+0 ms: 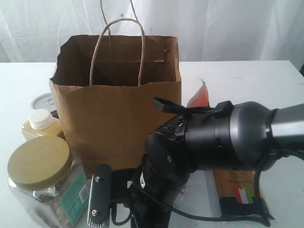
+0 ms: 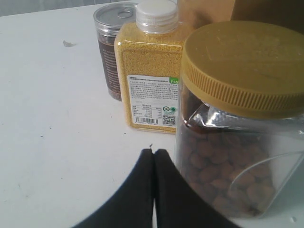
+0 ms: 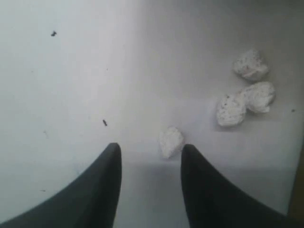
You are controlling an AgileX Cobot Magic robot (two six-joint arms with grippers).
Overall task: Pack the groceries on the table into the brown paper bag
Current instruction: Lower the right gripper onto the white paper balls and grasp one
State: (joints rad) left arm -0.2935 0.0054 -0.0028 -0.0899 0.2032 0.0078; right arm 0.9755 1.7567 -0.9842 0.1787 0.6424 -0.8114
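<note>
though tiny, lumps (image 3: 231, 109) near end effector (image 3: 150, 146)

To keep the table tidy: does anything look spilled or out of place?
Yes. Four small white lumps lie scattered on the table, one by the right gripper, its jaws open. They look like spilled crumbs.

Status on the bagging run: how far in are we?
Done: nothing seen in the brown paper bag, though its floor is hidden. In hand: nothing; left gripper shut empty beside the tan-lidded jar, right gripper open over white lumps. To go: that jar, yellow bottle, tin can, orange pouch, spaghetti packet, all on the table.
</note>
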